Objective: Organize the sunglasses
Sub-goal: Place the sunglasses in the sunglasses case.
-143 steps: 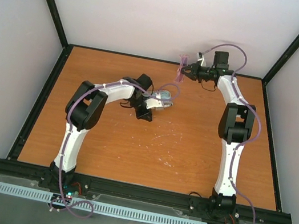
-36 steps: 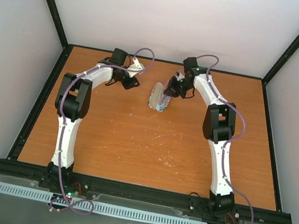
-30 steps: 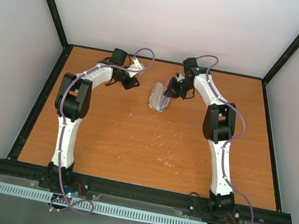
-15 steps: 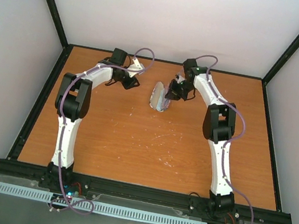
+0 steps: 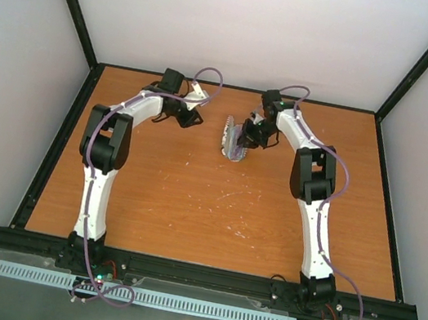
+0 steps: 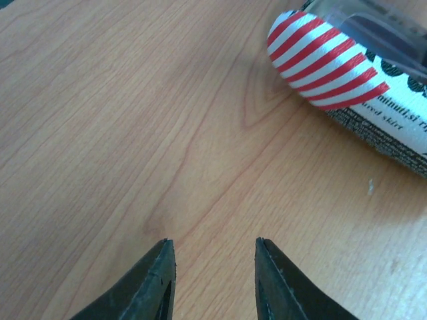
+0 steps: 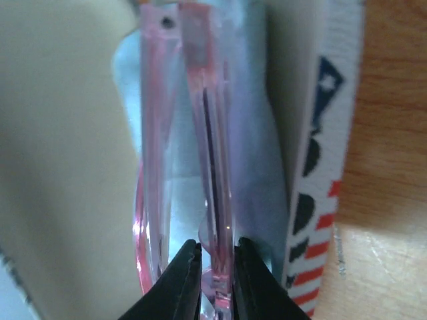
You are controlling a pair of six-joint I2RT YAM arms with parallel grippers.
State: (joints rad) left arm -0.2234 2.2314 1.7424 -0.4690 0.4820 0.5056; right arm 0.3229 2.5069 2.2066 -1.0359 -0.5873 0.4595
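Observation:
The pink see-through sunglasses [image 7: 217, 167] are folded and loose between my right gripper's [image 7: 217, 257] opening jaws. They sit inside the open glasses case [image 7: 320, 133], which has a cream lining and a stars-and-stripes outside. In the top view the case [image 5: 232, 140] lies on the table at the back middle, with my right gripper [image 5: 246, 134] at its right side. My left gripper [image 5: 192, 117] is open and empty, low over the wood to the left of the case. The case's red-and-white striped end [image 6: 327, 60] shows in the left wrist view, beyond my left gripper [image 6: 213, 247].
The wooden table [image 5: 213, 210] is ringed by a black frame [image 5: 60, 141] and white walls. Faint white scuffs mark the middle of the table [image 5: 232, 200].
4.8 s ago my left gripper held the case and my right held the sunglasses up at the back. Now the case lies released, and the right gripper has nudged it slightly right.

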